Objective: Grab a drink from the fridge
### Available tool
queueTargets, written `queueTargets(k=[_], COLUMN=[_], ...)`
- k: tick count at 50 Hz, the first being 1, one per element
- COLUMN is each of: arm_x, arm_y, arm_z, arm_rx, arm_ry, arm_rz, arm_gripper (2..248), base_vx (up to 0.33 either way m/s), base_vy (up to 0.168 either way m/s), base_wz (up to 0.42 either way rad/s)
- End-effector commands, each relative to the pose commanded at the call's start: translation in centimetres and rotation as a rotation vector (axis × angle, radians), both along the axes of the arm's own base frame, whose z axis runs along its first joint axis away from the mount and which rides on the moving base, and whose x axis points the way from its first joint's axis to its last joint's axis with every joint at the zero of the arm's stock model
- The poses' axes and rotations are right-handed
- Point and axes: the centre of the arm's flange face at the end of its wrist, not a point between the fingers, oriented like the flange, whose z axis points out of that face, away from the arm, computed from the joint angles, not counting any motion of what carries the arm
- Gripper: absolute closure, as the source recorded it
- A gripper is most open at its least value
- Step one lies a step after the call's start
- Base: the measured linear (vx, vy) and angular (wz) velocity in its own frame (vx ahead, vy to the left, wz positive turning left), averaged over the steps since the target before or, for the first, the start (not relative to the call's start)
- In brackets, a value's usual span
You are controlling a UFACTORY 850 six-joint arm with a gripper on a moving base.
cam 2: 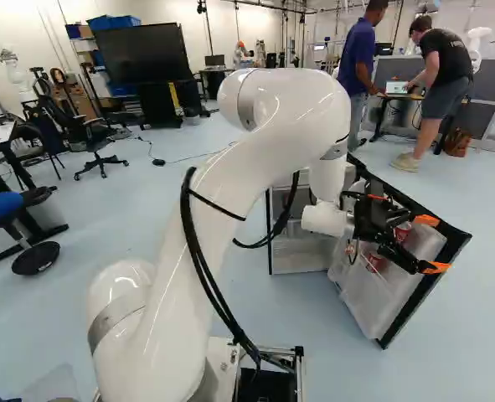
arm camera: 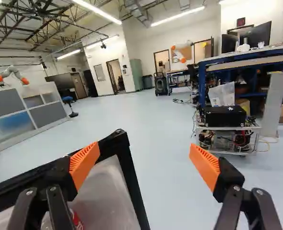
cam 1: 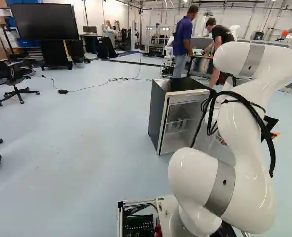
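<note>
Right now the gripper (arm camera: 145,162) is open, its fingers spread wide by the free edge of the door (cam 2: 423,291) and aimed out past it. Red cans (cam 2: 376,264), the likely drinks, sit within the door, under and to one side of the gripper; I can't tell their long axis. Probably the wrist must turn in towards the door's inner face before closing.
</note>
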Motion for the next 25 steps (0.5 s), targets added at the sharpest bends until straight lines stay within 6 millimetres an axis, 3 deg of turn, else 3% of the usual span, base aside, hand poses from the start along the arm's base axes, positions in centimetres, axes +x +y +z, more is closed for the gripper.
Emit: queueTargets(k=[25], arm_x=[-1.9], arm_y=[4.7], arm_z=[1.1], arm_rx=[0.025], arm_ry=[0.082], arm_rz=[0.245], arm_gripper=[3], base_vx=[0.000], base_vy=[0.000], base_wz=[0.000])
